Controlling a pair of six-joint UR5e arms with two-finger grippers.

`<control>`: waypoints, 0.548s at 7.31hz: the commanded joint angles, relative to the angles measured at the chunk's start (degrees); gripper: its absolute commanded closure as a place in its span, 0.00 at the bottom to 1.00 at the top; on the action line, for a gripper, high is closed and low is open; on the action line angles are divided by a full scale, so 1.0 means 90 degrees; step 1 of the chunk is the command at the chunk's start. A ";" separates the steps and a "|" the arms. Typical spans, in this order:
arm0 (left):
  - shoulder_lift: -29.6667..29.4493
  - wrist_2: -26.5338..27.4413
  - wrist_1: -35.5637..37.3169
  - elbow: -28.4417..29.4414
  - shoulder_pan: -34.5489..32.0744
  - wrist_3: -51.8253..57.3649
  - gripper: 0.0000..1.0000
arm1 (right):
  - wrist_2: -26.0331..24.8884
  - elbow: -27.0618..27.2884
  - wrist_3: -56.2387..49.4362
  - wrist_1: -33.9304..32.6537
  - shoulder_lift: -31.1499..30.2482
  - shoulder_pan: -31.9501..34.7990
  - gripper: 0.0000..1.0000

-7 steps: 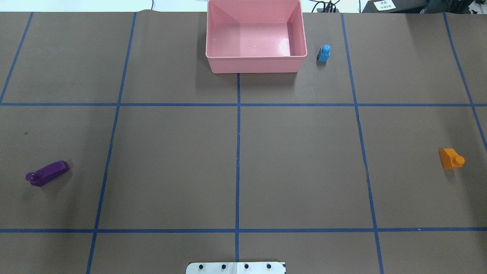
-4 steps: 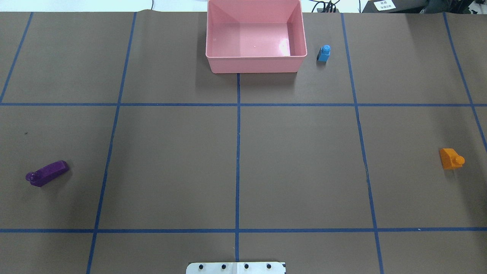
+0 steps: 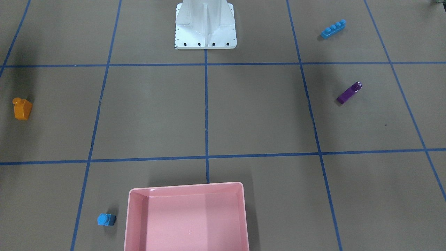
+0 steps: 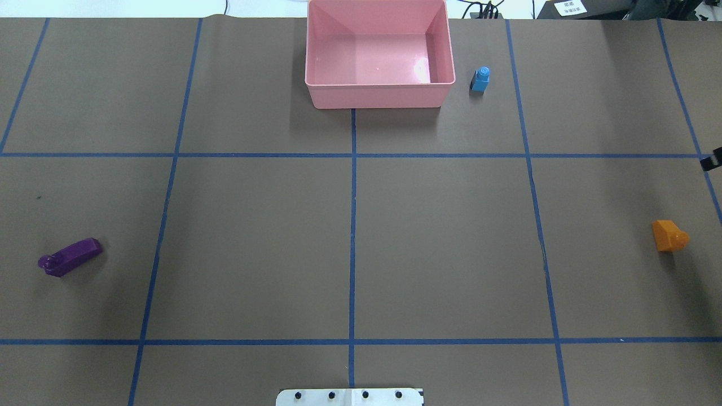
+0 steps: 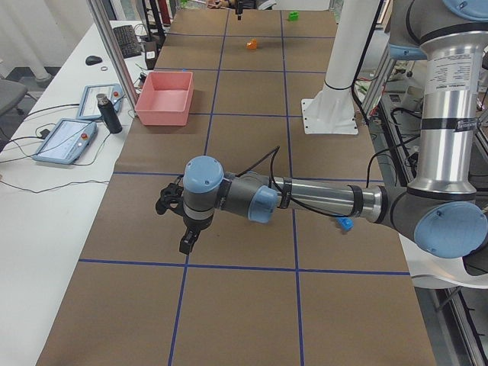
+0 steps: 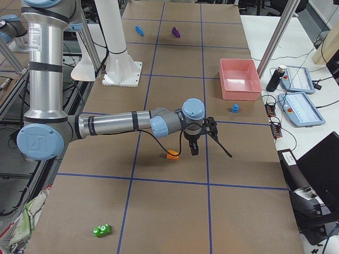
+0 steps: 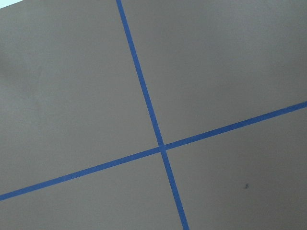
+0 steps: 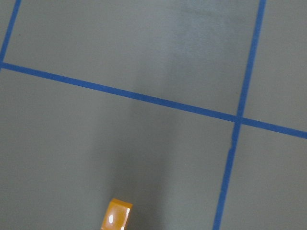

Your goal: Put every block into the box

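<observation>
Five blocks lie on the table [image 4: 451, 254], all outside the one pink box [image 4: 378, 97]: one orange block [image 4: 669, 235] far on the robot's right; one purple wedge [image 4: 70, 256] far left; one blue cube [image 4: 480, 79] just beside the box; one long blue bar [image 3: 333, 29]; one green block [image 6: 100, 230]. Of the two grippers, the left gripper [image 5: 183, 229] hangs over bare table; the right gripper [image 6: 197, 142] hangs near the orange block; I cannot tell either's finger spread.

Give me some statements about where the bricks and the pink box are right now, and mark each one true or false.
The pink box holds no bricks. True.
The blue cube sits inside the box. False: it stands on the table beside it.
The orange brick is stacked on the purple wedge. False: they lie far apart on the table.
The long blue bar lies outside the box. True.
</observation>
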 commanded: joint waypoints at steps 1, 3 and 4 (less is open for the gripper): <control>0.0002 -0.0092 -0.0002 -0.0012 0.0002 -0.0055 0.00 | -0.0079 -0.0150 0.1073 0.0140 0.0074 -0.0827 0.00; -0.0028 -0.0102 -0.0012 -0.0051 0.0002 -0.0056 0.00 | -0.0070 -0.0539 0.1027 0.0140 -0.0081 -0.1180 0.00; -0.0038 -0.0102 -0.0012 -0.0052 0.0002 -0.0056 0.00 | -0.0079 -0.0628 0.1007 0.0130 -0.0159 -0.1191 0.00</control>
